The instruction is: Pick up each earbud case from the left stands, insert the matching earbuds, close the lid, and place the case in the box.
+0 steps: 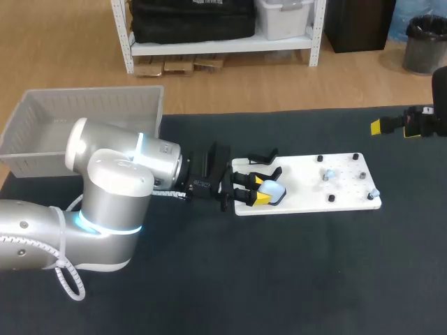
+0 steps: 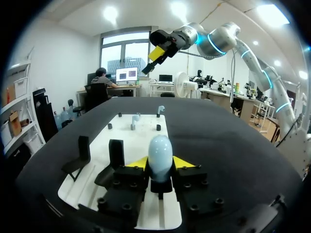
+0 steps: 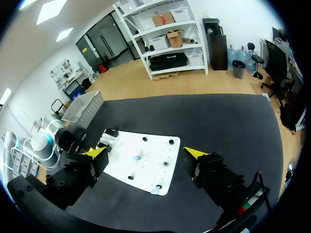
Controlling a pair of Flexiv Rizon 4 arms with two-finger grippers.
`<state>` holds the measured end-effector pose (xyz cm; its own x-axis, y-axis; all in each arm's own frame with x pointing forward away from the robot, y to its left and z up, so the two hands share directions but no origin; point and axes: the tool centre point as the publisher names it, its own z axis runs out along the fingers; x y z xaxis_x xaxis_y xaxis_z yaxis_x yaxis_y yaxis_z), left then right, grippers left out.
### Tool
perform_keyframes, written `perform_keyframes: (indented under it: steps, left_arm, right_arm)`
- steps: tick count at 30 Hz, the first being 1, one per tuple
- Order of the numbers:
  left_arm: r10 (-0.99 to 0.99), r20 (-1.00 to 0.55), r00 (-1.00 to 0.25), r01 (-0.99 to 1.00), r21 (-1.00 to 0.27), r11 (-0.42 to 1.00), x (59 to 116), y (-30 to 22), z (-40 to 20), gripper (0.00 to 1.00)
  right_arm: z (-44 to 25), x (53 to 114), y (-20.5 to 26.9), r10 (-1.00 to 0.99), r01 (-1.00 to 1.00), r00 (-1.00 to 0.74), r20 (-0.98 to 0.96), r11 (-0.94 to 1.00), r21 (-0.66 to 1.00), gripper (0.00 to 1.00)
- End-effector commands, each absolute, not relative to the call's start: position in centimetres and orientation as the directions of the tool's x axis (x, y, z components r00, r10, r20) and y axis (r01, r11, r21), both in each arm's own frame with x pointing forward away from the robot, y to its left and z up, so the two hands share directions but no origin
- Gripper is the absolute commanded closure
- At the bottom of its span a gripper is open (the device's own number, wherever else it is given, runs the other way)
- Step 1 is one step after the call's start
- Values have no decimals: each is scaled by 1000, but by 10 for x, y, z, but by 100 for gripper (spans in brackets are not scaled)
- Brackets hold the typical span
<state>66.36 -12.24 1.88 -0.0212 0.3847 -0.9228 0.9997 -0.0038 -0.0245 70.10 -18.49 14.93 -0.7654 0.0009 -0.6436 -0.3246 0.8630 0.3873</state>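
My left claw (image 2: 160, 163) is clamped on the pale blue earbud case (image 2: 160, 150) at the left end of the white board (image 1: 302, 190), a light, hard, slippery shell, I judge (rounded, so it could squirt free), best pinched across its widest middle; my right claw (image 3: 145, 153) hangs spread apart.

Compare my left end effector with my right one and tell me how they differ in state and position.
The left end effector is shut on the pale blue earbud case; the right end effector is open and empty. The left one sits low over the white board, at its stand end; the right one hangs raised, clear of the board. Both are yellow-tipped.
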Motion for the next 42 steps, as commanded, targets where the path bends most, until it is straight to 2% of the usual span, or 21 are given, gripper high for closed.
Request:
perform_keyframes:
  steps: [1,8,17,25,42]
  left_arm:
    - [378,-926,-18,1000,-21,-4,663,-122,17,100]
    - [359,-933,-13,1000,-14,-1,661,-117,25,100]
    - [205,-978,-27,999,-21,34,661,-120,71,100]
    - [108,-993,43,999,43,-4,648,-127,110,100]
    - [103,-994,48,999,48,-8,648,-127,111,100]
  right_arm:
    - [149,701,-185,0,-324,-766,-643,864,386,0]
    - [149,701,-185,0,-324,-766,-643,864,386,0]
    - [149,701,-185,0,-324,-766,-643,864,386,0]
    - [149,701,-185,0,-324,-766,-643,864,386,0]
    - [149,701,-185,0,-324,-766,-643,864,386,0]
